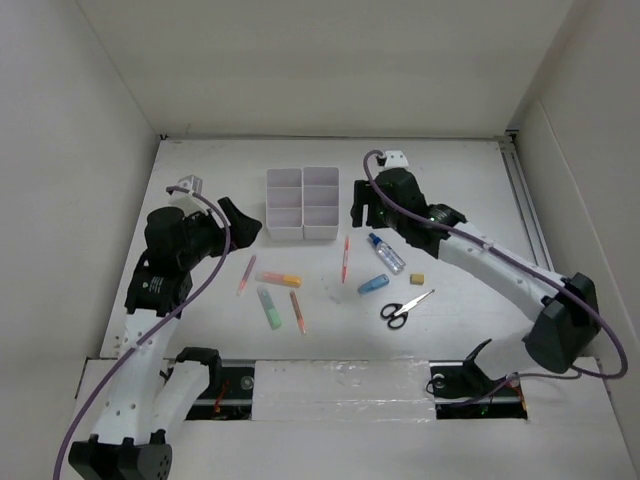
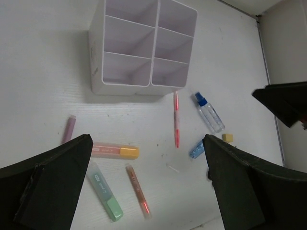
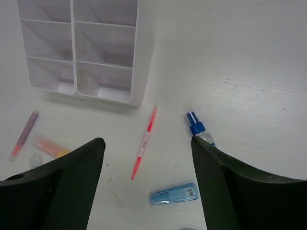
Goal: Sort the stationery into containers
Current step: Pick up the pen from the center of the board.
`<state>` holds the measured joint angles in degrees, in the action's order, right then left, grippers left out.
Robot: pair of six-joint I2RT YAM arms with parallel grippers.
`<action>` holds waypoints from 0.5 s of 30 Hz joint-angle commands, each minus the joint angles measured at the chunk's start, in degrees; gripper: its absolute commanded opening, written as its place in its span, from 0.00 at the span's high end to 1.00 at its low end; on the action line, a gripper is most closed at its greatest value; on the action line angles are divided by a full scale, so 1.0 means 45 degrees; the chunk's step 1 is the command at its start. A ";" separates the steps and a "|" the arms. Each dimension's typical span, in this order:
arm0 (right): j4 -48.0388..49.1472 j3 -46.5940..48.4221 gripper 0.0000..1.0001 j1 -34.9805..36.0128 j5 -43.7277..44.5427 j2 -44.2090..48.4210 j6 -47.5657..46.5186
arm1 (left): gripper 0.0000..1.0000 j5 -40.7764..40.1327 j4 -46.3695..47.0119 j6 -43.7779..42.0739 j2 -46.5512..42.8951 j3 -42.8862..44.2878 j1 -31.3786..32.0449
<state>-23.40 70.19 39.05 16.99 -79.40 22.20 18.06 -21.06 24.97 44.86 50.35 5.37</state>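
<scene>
You have left gripper (image 2: 146,141) and right gripper (image 3: 146,141) both released, gripping nothing | white six-cell trays (image 1: 285,232) at centre of table (image 1: 470,200) | black-handled scissors (image 1: 405,308), clear blue-capped bottle (image 1: 385,252), red pen (image 1: 346,258), green highlighter (image 1: 269,307), tan eraser (image 1: 418,278) lie loose just in front of the trays

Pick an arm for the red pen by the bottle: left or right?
Right. The right gripper, open, hangs nearly above the red pen; the left gripper sits farther off, nearer the pink pen.
</scene>
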 commanded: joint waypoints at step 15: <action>0.1529 0.0084 0.45 0.1342 0.0929 -0.4718 0.3074 | 0.00 0.0673 0.0969 -0.0334 -0.0985 -0.0544 0.0136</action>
<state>-19.11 69.63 44.77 18.68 -99.24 33.12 19.94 -19.03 24.40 41.21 48.21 5.93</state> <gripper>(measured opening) 0.555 0.997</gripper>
